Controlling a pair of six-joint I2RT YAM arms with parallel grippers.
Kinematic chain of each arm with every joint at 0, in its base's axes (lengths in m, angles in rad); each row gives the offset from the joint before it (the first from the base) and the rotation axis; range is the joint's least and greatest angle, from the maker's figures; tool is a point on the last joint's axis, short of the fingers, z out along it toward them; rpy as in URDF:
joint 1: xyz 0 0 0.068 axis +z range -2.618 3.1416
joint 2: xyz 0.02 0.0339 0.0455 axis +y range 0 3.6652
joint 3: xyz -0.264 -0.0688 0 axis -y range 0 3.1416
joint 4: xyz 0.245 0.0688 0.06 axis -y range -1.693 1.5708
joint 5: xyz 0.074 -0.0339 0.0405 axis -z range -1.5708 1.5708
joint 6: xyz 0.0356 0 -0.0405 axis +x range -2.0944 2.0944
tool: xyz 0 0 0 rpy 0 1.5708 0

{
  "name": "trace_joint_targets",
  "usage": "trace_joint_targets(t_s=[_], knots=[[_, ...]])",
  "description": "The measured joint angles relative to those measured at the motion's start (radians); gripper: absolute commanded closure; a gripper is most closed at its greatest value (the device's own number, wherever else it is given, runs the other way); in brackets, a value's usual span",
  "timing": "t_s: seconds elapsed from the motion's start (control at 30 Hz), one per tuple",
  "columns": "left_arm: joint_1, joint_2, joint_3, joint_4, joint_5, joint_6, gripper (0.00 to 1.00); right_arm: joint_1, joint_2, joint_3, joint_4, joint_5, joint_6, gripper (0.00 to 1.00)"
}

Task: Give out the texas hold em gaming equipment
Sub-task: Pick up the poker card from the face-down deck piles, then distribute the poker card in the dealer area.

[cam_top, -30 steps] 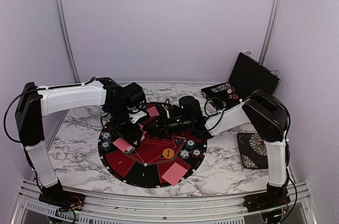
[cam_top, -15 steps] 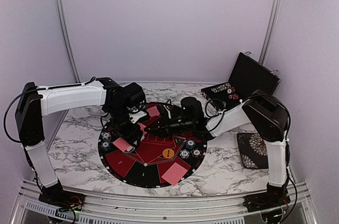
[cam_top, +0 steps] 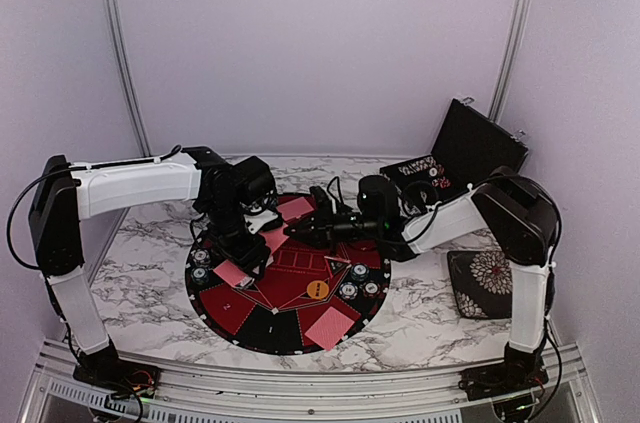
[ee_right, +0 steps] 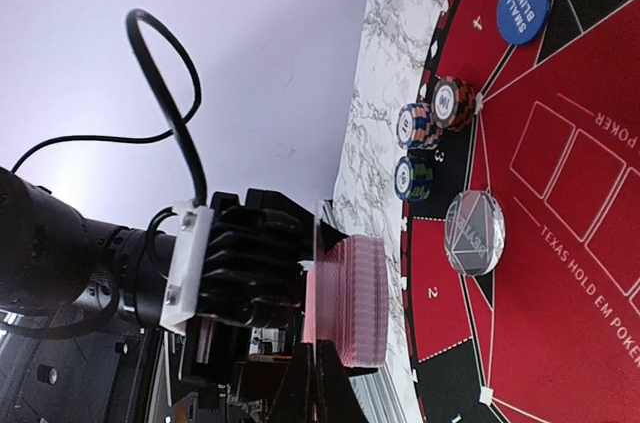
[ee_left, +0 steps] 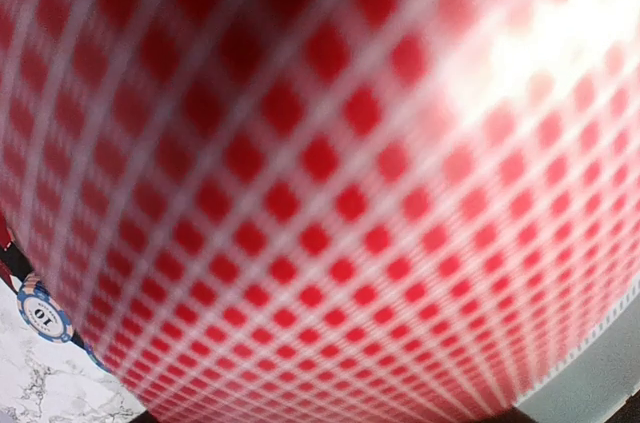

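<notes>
My right gripper point(cam_top: 292, 230) is pinched together on the edge of one playing card drawn off the deck point(ee_right: 352, 299), which my left gripper point(cam_top: 250, 255) clamps above the round mat's point(cam_top: 240, 313) left side. Chip stacks point(ee_right: 428, 125), a blue button point(ee_right: 525, 8) and two dealt cards point(cam_top: 329, 326) already lie out there (more cards remain in the deck). The clear disc point(ee_right: 474, 232) sits close below and my arms crowd each other.

A: What sits on the marble table point(cam_top: 150, 243)?
B: A round red-and-black mat point(cam_top: 290, 315) lies at its centre.
A: And to the right?
B: A black case point(cam_top: 470, 148) stands open at the back right. Nearer, a dark flower-patterned tray point(cam_top: 482, 283) lies flat, apart from the mat.
</notes>
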State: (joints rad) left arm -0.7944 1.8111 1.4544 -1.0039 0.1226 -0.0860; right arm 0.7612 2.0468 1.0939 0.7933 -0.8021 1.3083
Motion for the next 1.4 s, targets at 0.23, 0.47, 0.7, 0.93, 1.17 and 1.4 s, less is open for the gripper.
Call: trace_joint_targets(t_s=[0.23, 0.47, 0.7, 0.93, 1.17, 1.4], knots=[[0.000, 0.000, -0.004, 0.000, -0.002, -0.001, 0.53, -0.048, -0.060, -0.062, 0.029, -0.005, 0.006, 1.00], [0.013, 0.000, -0.015, -0.001, -0.009, -0.011, 0.53, -0.080, -0.096, -0.138, 0.047, -0.008, 0.009, 1.00], [0.039, 0.000, -0.032, -0.004, -0.026, -0.029, 0.53, -0.100, -0.098, -0.187, 0.056, -0.008, 0.008, 1.00], [0.071, -0.004, -0.034, -0.013, -0.037, -0.045, 0.53, -0.088, -0.092, -0.201, 0.055, -0.004, -0.013, 1.00], [0.111, -0.011, -0.033, -0.018, -0.045, -0.054, 0.53, 0.004, -0.008, -0.132, 0.015, 0.002, -0.043, 1.00], [0.152, -0.011, -0.027, -0.019, -0.053, -0.056, 0.53, 0.114, 0.082, 0.001, -0.052, 0.026, -0.071, 1.00]])
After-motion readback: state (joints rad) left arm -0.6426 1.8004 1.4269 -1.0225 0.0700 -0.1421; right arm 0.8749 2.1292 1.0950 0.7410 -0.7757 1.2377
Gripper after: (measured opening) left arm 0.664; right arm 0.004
